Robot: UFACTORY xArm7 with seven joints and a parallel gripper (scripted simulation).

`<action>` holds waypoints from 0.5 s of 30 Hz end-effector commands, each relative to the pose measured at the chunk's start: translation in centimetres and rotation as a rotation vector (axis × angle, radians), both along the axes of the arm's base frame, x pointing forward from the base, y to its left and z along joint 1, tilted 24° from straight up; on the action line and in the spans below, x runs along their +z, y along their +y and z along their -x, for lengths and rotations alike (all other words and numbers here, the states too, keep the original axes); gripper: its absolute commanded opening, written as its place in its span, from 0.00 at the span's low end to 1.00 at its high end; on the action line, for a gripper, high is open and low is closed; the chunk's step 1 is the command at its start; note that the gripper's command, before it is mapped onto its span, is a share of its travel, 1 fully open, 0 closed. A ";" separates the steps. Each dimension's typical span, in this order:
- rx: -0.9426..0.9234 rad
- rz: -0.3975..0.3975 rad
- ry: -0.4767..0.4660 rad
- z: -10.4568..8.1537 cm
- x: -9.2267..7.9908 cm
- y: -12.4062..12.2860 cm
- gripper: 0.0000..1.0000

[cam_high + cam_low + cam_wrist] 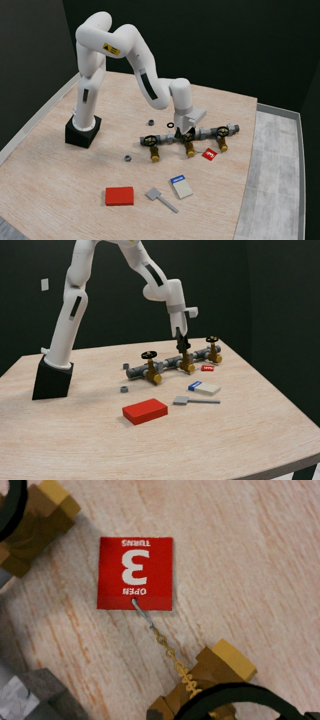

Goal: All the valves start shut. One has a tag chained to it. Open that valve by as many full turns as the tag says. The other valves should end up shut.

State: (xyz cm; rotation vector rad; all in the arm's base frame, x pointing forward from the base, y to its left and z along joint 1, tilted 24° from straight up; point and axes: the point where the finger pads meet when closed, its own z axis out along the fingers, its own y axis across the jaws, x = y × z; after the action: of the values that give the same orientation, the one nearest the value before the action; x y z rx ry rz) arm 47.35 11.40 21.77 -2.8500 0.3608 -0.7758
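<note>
A grey pipe (pixel 170 138) carries three brass valves with black handwheels: left (pixel 150 140), middle (pixel 187 136) and right (pixel 222 131). A red tag (pixel 209 154) reading "OPEN 3 TURNS" lies on the table and is chained to the middle valve; the wrist view shows the tag (pixel 135 573) and its chain (pixel 172 655) running to that valve's brass body (pixel 215 675). My gripper (pixel 186 134) stands straight down over the middle valve and is shut on its handwheel, which also shows in the exterior view (pixel 183 345).
A red block (pixel 119 196), a grey paddle-shaped tool (pixel 161 199) and a white card with a blue band (pixel 181 186) lie toward the front. Two grey nuts (pixel 127 158) (pixel 151 122) and a black ring (pixel 170 123) lie near the pipe.
</note>
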 end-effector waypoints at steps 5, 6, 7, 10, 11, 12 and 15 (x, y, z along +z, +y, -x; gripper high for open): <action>0.403 0.202 -0.044 -0.1 0.2 0.0 0.00; 0.438 0.227 -0.050 -0.1 0.2 0.0 0.00; 0.480 0.254 -0.057 -0.1 0.2 0.0 0.00; 0.611 0.340 -0.077 -0.1 0.2 0.0 0.00; 0.654 0.368 -0.084 -0.1 0.2 0.0 0.00; 0.697 0.396 -0.090 -0.1 0.2 0.0 0.00; 0.826 0.480 -0.109 -0.1 0.2 0.0 0.00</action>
State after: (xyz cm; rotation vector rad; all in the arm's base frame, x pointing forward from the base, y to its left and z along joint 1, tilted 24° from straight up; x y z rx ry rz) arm 47.35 11.39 21.79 -2.9792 -0.7266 -0.9017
